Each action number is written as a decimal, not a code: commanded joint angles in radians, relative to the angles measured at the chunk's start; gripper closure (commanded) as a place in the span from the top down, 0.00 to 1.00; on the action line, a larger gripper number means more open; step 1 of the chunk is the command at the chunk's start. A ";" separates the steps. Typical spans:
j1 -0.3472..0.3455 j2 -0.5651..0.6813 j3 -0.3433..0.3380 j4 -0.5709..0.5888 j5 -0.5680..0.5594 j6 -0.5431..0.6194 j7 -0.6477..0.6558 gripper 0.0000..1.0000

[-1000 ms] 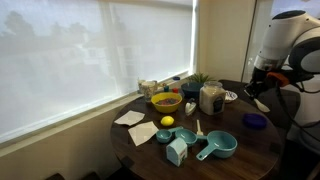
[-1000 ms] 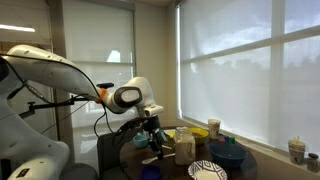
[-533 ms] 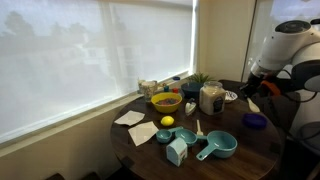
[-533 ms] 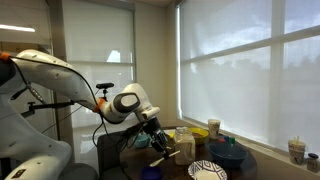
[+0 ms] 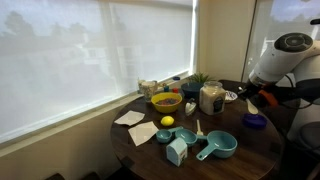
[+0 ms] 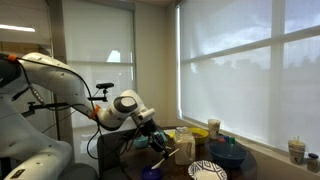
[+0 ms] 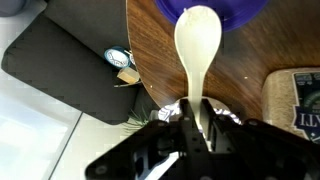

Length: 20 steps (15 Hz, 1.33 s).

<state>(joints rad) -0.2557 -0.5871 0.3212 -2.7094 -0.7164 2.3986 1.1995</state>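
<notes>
Cream-coloured plastic spoon [image 7: 197, 45] is pinched around the middle of its handle in the hand [image 7: 197, 112], whose fingers are drawn narrow around the thin shaft. Gripping mid-handle leaves the whole bowl of the spoon free, pointing away from the wrist. In the wrist view that bowl lies over the rim of a round purple-blue dish [image 7: 230, 10], and the handle runs back above the bare wood of the dark round surface [image 7: 250, 60]. Whether the spoon touches the dish or hangs just above it I cannot tell.

In an exterior view the hand [image 5: 249, 94] hangs low at the edge of the surface, just beside the same dish [image 5: 255, 121]. The arm reaches in from outside the rim, so nothing else stands in its way there.

A tall glass jar with a printed label [image 7: 300, 95] stands near one side of the spoon but apart from it; an exterior view shows it further in [image 5: 210, 97]. Beyond it, well apart from the hand, are:
- a yellow bowl [image 5: 165, 101]
- a lemon [image 5: 167, 122]
- white paper napkins [image 5: 131, 118]
- teal measuring cups [image 5: 217, 147]

Grouped toward the middle and the window side, they likely leave this edge open for the arm. Below the rim, the wrist view shows what seems a black padded seat [image 7: 60, 65].
</notes>
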 commanded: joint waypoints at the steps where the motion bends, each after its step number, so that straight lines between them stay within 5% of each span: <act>1: 0.017 0.006 0.019 -0.015 -0.121 -0.009 0.104 0.03; 4: 0.056 0.018 0.001 -0.019 -0.182 -0.018 0.129 0.03; 5: 0.078 0.018 -0.033 -0.010 -0.155 -0.032 0.098 0.13; 9: 0.091 0.022 -0.036 -0.010 -0.171 -0.034 0.107 0.13; 10: 0.091 0.022 -0.036 -0.010 -0.172 -0.034 0.107 0.03; 16: 0.136 0.007 -0.029 -0.046 -0.255 -0.027 0.146 0.03; 20: 0.159 0.049 -0.010 -0.036 -0.365 -0.125 0.166 0.03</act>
<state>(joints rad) -0.1279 -0.5674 0.3071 -2.7492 -0.9953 2.3430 1.3100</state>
